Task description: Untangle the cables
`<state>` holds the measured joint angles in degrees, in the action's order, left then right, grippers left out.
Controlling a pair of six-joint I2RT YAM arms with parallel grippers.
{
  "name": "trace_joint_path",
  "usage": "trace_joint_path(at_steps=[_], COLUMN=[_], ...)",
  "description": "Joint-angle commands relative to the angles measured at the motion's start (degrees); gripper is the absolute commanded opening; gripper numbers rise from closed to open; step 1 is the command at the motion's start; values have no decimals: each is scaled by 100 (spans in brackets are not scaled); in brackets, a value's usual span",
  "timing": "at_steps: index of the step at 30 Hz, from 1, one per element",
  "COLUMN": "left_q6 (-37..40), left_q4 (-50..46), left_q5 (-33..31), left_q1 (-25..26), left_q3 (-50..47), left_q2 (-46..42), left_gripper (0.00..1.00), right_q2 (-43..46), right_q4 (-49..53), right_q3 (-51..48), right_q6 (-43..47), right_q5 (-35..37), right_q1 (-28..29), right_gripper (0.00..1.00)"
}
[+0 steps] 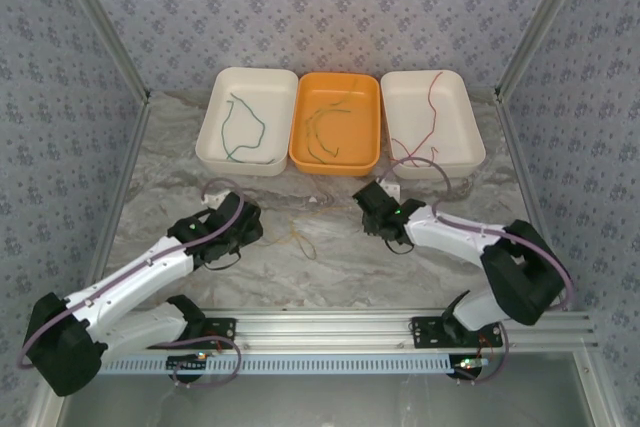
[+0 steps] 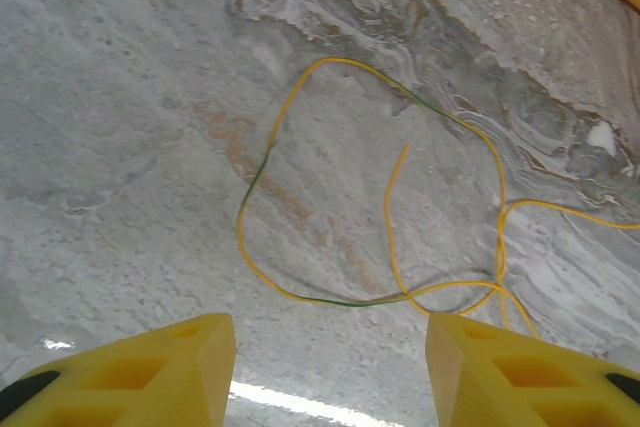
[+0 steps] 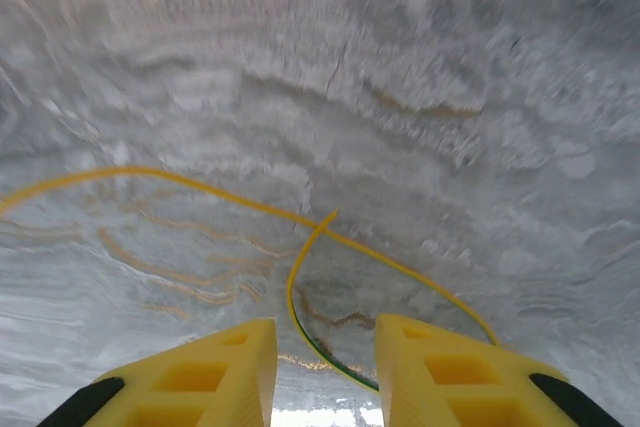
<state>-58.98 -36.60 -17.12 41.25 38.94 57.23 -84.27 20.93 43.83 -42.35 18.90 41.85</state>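
Observation:
Two thin cables, one yellow and one yellow-green, lie tangled on the marble table between the two arms. In the left wrist view the yellow-green one forms an open loop just ahead of my left gripper, which is open and touches nothing. My left gripper sits left of the cables. In the right wrist view a curved stretch of the yellow-green cable runs in between the fingers of my right gripper, whose jaws stand narrowly apart around it. From above, my right gripper sits right of the cables.
Three trays stand in a row at the back. The left white tray holds a dark green cable. The orange tray holds yellow-green cables. The right white tray holds a red cable. Patterned walls close in both sides.

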Motion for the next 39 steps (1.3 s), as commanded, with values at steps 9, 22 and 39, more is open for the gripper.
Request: trace_joint_path(at_steps=[9,22,39], left_q6=[133,249,748], left_q4=[-12,77,862], left_q5=[92,78,680], left_q1=[-37,-46,-605], left_q3=[174,217,956], left_q2=[-286,-248,2536], left_gripper=[53,53,46], right_q2=[-1382,-1433,-136], right_q4=[236,150,267], right_q3=[889,661,556], right_q6=[170,183,908], right_q5=[481,609,159], right_q1=[92,60,356], right_gripper=[36,0,0])
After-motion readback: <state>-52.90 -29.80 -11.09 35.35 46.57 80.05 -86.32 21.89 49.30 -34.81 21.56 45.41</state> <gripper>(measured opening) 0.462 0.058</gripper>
